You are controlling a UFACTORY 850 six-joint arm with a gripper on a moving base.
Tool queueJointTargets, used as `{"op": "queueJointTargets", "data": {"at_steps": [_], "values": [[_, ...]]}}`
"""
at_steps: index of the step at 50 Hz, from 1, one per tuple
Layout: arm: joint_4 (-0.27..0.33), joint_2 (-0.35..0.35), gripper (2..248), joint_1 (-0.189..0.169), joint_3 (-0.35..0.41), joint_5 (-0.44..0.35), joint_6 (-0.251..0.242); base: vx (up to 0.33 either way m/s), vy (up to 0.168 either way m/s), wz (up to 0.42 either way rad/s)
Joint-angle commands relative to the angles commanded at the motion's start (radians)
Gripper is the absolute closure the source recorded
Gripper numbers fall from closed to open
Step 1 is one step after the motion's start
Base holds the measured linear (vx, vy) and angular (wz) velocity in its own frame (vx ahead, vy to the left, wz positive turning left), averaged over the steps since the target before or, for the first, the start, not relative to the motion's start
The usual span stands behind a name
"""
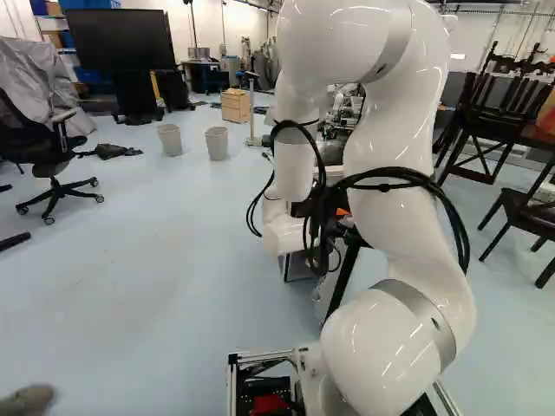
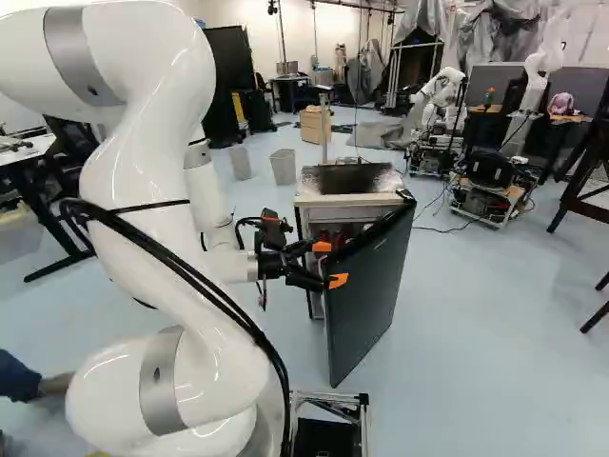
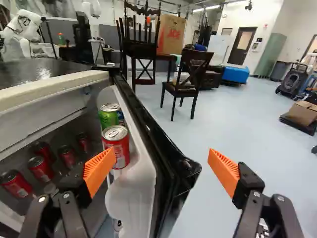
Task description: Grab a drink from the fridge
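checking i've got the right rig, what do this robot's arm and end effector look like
The arm is glossy white and rounded, with silver-grey bands around its joints and black cables strapped along it. The end effector is black, with two jointed fingers that carry bright orange, ribbed pads.

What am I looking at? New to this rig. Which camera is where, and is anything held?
A white robot arm on a moving base. Two pictures look ahead from the base, behind the arm, left and right; the third looks along the black gripper from the wrist. Ahead is a small fridge, its door open. A red can and a green can stand in the door; more red cans are inside. Nothing is held: the fingers are apart, the door between them.
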State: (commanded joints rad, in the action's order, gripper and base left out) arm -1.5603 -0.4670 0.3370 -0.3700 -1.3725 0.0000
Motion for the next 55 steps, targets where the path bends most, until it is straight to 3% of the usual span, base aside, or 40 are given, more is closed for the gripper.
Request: {"op": "queueJointTargets", "data": {"at_steps": [25,55], "values": [[-0.061,0.005,3,-0.120,0.017,-0.029,0.000,0.000,0.000,0.000],[-0.106,-0.013,3,-0.334,-0.047,-0.035,0.000,0.000,0.000,0.000]]}}
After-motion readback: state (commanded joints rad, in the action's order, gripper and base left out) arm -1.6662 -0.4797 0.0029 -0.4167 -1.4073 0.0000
